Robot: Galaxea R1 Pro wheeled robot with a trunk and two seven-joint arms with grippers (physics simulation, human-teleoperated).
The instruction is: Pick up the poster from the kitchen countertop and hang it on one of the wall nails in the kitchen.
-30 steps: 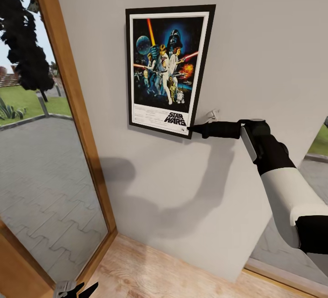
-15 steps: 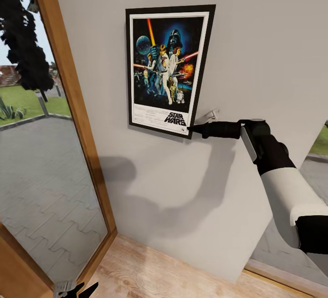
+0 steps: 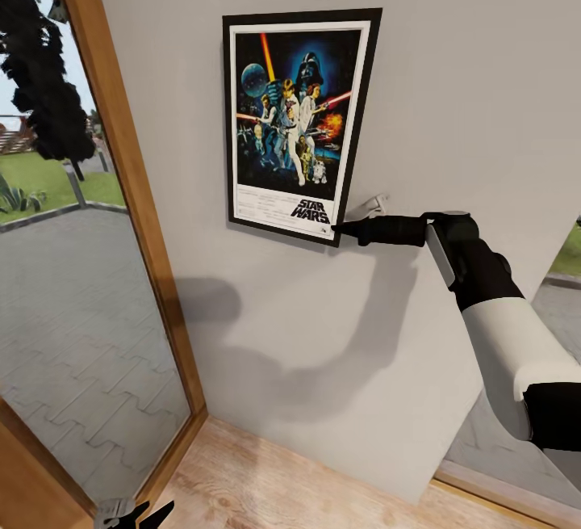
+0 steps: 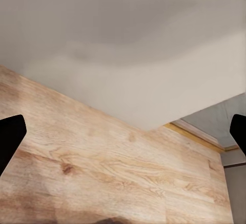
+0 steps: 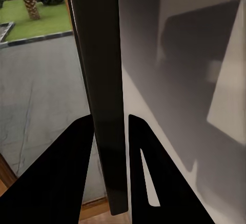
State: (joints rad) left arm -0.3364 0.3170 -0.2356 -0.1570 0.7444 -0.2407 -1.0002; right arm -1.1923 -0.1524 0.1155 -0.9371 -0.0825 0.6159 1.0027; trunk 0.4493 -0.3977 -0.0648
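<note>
The poster (image 3: 297,123) sits upright against the pale grey wall (image 3: 452,69) in the upper centre of the head view. The right tool (image 3: 337,228) is clamped on the poster's lower right corner; in the right wrist view its two black fingers (image 5: 72,172) press on either side of the dark frame edge (image 5: 102,96). The left tool (image 3: 133,513) appears at the bottom left of the head view, fingers spread apart, above the wooden floor (image 4: 113,167). A wood-framed window (image 3: 121,149) borders the wall at the left.

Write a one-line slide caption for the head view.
Right gripper pinches the Star Wars poster's lower corner against the pale wall.
</note>
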